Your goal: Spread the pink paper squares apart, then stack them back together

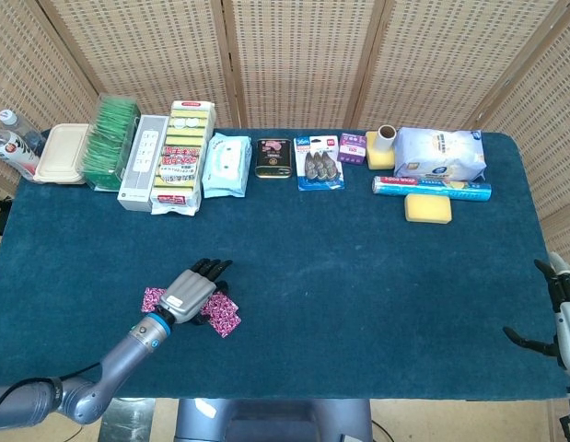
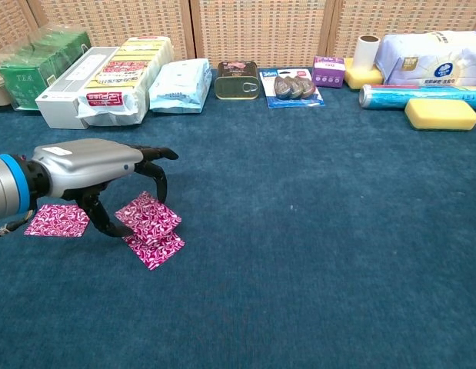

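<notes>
We read this as the restacking half — the pink squares are coming back together, not done yet. Left hand point(image 2: 107, 173) hovers over the pile, fingers curled down and pinching the upper square point(image 2: 149, 214), which lies partly over the lower square point(image 2: 157, 244) at its 6 o'clock, edges not lined up. A third square point(image 2: 57, 220) sits flat on the desk point(image 2: 314, 254), apart, at 9 o'clock of the hand. So two of three are overlapped; left to do: square up the pair and bring the loose one over. Right hand point(image 1: 559, 308) idles at the desk's edge at 3 o'clock, fingers spread, holding nothing.
</notes>
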### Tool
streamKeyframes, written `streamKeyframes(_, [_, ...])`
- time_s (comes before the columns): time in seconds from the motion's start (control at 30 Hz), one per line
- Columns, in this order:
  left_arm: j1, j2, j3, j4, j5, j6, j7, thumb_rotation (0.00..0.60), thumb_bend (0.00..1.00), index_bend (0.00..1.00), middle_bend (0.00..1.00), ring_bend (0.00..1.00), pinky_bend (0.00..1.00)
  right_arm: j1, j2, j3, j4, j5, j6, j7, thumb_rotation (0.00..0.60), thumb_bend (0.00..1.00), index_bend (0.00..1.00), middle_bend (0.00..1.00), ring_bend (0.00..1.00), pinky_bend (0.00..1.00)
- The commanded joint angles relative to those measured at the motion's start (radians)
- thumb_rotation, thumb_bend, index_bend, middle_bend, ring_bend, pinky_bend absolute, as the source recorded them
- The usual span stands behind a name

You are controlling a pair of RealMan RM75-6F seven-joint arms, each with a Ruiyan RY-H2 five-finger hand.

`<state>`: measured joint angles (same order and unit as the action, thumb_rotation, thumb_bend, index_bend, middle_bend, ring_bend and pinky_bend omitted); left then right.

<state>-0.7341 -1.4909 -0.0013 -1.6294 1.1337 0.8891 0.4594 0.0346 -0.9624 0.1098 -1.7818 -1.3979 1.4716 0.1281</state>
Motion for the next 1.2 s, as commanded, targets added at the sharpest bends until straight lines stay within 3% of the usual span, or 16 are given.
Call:
streamKeyframes(0.03, [-0.007,-0.018,0.002,-0.002,-0.016,0.005,0.035,0.600,0.24,0.37,0.00,0.00,0.07,0.001,0.000,0.001,0.000,0.001,-0.002,0.001,0.600,0.00,0.07,0.00,0.00,0.00])
streamKeyframes(0.9, [-0.027,-0.044,0.019,-0.002,-0.029,-0.009,0.092,0.600,0.24,0.37,0.00,0.00,0.07,-0.002,0.009,0.002,0.000,0.000,0.002,0.017,0.600,0.00,0.06,0.00,0.00,0.00])
streamKeyframes(1.2, [-0.034,-0.044,0.024,-0.035,-0.105,0.007,0.163,0.600,0.24,0.37,0.00,0.00,0.07,-0.005,0.014,0.001,-0.002,-0.005,0.006,0.026,0.600,0.00,0.06,0.00,0.00,0.00])
